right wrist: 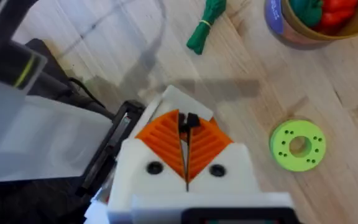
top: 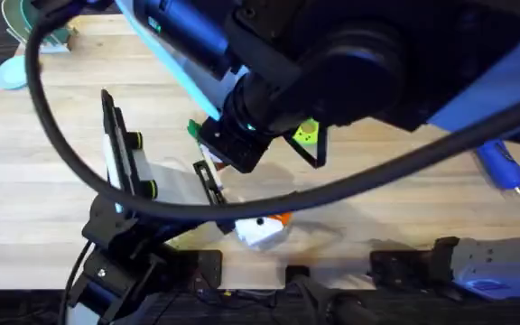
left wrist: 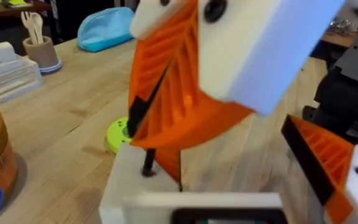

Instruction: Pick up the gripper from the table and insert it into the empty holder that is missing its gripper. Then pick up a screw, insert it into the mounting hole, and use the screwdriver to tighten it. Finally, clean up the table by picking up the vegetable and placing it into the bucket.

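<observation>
Orange pads of the right gripper [right wrist: 186,134] pinch a small dark screw [right wrist: 188,121] over the tabletop [right wrist: 241,81]; left gripper [left wrist: 241,143] spread apart.

A robotics lab or workshop: a light wooden plank table [top: 52,181] carries a blue power screwdriver [top: 499,165] near its right edge, a green holed disc [right wrist: 298,145] and a bucket [right wrist: 319,22] of toy vegetables.
</observation>
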Robot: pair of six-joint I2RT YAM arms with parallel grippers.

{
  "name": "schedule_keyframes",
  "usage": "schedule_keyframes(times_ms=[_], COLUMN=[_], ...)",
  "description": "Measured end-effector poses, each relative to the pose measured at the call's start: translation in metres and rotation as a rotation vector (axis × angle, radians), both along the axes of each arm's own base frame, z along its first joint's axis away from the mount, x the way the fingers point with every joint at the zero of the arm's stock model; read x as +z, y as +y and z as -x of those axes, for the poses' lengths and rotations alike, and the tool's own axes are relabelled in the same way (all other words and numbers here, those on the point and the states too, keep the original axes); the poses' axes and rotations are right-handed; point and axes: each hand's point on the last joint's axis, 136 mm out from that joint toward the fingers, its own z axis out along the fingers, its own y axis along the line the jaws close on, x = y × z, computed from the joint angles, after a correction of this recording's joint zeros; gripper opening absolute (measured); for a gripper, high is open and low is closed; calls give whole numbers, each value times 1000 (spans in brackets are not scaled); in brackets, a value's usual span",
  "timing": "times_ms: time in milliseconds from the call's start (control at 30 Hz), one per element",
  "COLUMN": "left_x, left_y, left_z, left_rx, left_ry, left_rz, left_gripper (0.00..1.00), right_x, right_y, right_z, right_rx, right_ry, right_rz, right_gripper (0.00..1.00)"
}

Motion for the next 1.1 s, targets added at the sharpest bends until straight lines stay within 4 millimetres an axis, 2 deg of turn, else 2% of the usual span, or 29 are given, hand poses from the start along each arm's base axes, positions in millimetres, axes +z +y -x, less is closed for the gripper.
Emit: schedule_keyframes(times_ms=[1100], left_x=[0], left_y=[0], left_z=[0], left_rx=[-3], left_ry=[-1], left_rz=[0], left_gripper=[993], right_x=[-3], right_y=[-5], right_z=[2], right_rx=[9], right_ry=[7], right_rz=[26], right_gripper=[5])
